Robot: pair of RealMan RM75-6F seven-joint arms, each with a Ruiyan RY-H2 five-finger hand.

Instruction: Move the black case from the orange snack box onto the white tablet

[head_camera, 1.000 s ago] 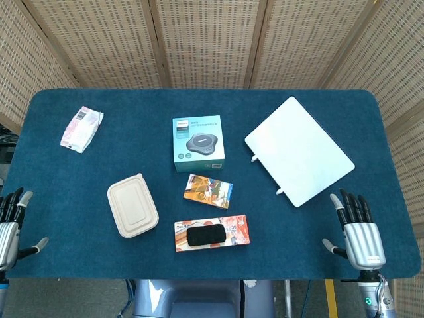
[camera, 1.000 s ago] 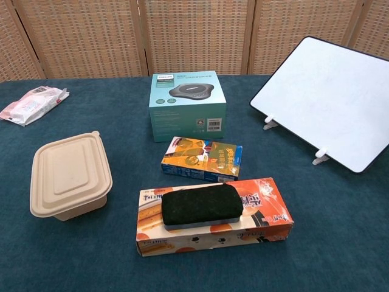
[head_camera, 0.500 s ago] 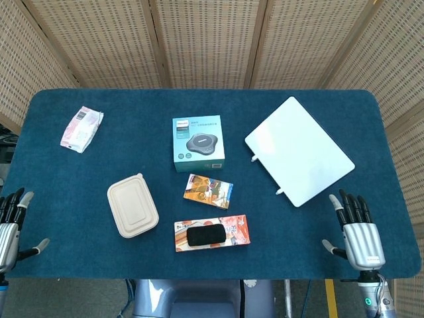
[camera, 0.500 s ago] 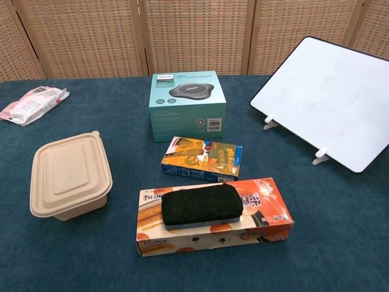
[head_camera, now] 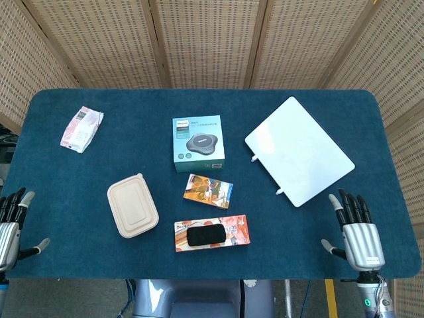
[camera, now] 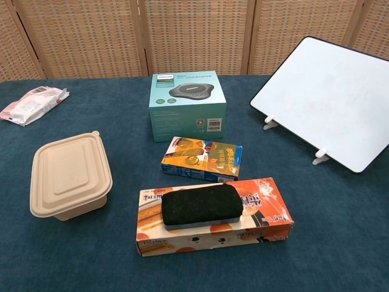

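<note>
The black case point(head_camera: 206, 235) point(camera: 201, 205) lies flat on top of the orange snack box point(head_camera: 236, 230) point(camera: 267, 212) near the table's front edge. The white tablet point(head_camera: 299, 150) point(camera: 328, 100) rests at the right, far side, with two small white clips on its near edge. My left hand point(head_camera: 9, 225) hangs at the front left corner, fingers spread and holding nothing. At the front right corner my right hand point(head_camera: 355, 233) is likewise spread and empty, just in front of the tablet's near corner. Neither hand appears in the chest view.
A teal speaker box point(head_camera: 198, 142) point(camera: 187, 104) stands mid-table, with a small colourful carton point(head_camera: 208, 191) point(camera: 202, 159) in front of it. A beige lidded food container point(head_camera: 132, 205) point(camera: 69, 175) sits left of the snack box. A pink-white packet point(head_camera: 81, 128) point(camera: 32, 103) lies far left.
</note>
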